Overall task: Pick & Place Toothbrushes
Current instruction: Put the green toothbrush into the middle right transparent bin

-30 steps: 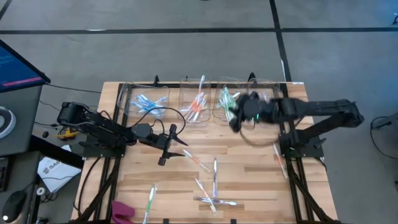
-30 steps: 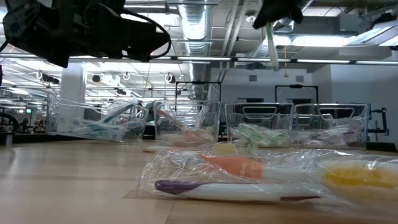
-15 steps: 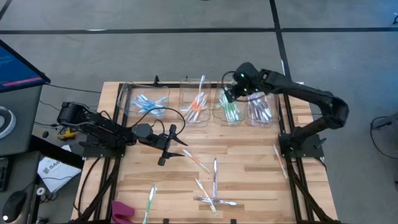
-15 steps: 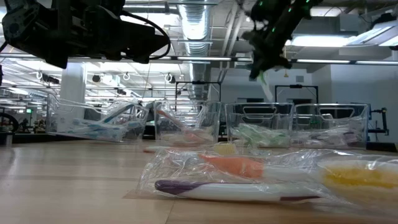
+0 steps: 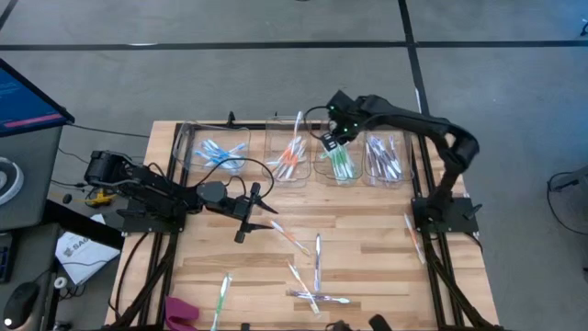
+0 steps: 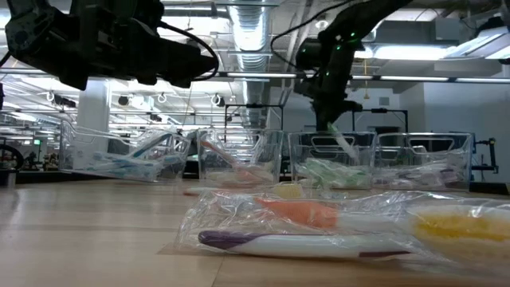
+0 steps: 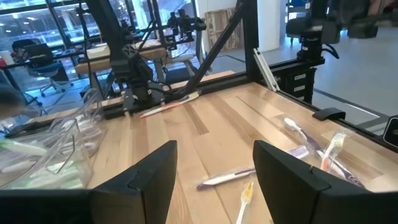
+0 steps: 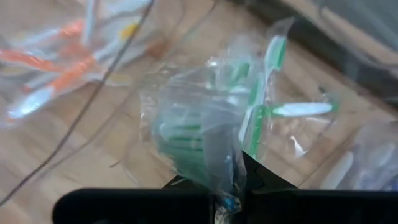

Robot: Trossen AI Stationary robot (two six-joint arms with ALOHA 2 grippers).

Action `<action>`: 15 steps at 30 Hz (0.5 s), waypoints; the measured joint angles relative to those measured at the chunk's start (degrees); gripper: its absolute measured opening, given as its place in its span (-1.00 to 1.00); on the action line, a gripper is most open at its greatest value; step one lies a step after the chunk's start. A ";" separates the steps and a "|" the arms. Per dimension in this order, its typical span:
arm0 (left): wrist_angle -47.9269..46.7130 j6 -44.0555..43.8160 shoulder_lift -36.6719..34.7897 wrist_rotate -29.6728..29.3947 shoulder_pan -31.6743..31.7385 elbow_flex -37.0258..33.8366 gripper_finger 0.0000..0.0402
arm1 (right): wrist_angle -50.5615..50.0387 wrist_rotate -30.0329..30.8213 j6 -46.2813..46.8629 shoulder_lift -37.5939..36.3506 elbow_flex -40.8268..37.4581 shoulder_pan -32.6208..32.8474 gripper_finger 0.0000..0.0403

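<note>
Right gripper (image 5: 333, 138), swung in from the table's right side, now lowering a green toothbrush (image 6: 343, 142) into the green-brush bin (image 5: 323, 167).

The row of clear bins (image 5: 294, 152) lines the table's (image 5: 386, 248) far edge, and the right gripper (image 5: 333, 138) hangs over the bin of green toothbrushes (image 5: 341, 163), blocking entry from above there. Nearer than the bins, the left gripper (image 5: 246, 221) and its cable (image 5: 225, 175) occupy the left-centre boards. Loose toothbrushes (image 5: 312, 276) litter the near-centre; bare wood lies open between them and the bins on the right.
</note>
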 joint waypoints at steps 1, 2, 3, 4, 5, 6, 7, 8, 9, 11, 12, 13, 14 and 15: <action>-0.05 0.02 0.00 0.00 0.00 0.00 0.02 | -0.57 -0.02 0.20 1.01 0.54 0.01 -0.99; -0.17 0.02 0.00 0.00 0.00 0.00 0.02 | -1.04 0.01 0.38 1.93 0.94 0.00 -0.98; -0.17 0.00 0.00 0.00 -0.02 0.00 0.02 | -1.58 0.01 0.62 2.71 1.20 0.00 -0.98; -0.19 0.01 0.00 0.00 0.00 0.00 0.02 | -1.73 0.03 0.72 3.42 1.35 0.00 -0.96; -0.35 0.00 0.00 0.00 -0.01 0.00 0.02 | -1.53 0.03 0.89 4.05 1.45 0.00 -0.94; -0.54 0.01 0.00 0.00 -0.01 0.00 0.02 | -1.51 0.05 1.36 4.47 1.45 0.00 -0.92; -0.62 0.01 0.00 0.01 0.00 0.00 0.02 | -1.70 0.09 1.72 4.86 1.45 -0.02 -0.89; -0.74 0.01 0.00 0.00 -0.01 0.00 0.02 | -1.79 0.09 1.89 5.02 1.45 -0.14 -0.86; -0.93 0.01 0.00 0.02 0.00 0.00 0.02 | -2.11 0.09 2.16 5.04 1.45 -0.36 -0.82; -1.09 0.00 0.00 0.00 0.00 0.00 0.02 | -3.01 0.17 2.39 4.89 1.45 -0.55 -0.76; -1.14 0.00 0.00 0.00 0.00 0.00 0.02 | -3.47 0.21 2.23 4.87 1.45 -0.56 -0.73; -1.28 0.01 0.00 0.00 0.00 0.00 0.02 | -4.12 0.25 1.75 4.80 1.45 -0.59 -0.70; -1.37 0.02 0.00 0.00 0.00 0.00 0.02 | -5.10 0.24 1.48 4.61 1.45 -0.63 -0.67; -1.37 0.02 0.00 0.00 0.00 0.00 0.02 | -5.92 0.31 1.42 4.39 1.45 -0.73 -0.64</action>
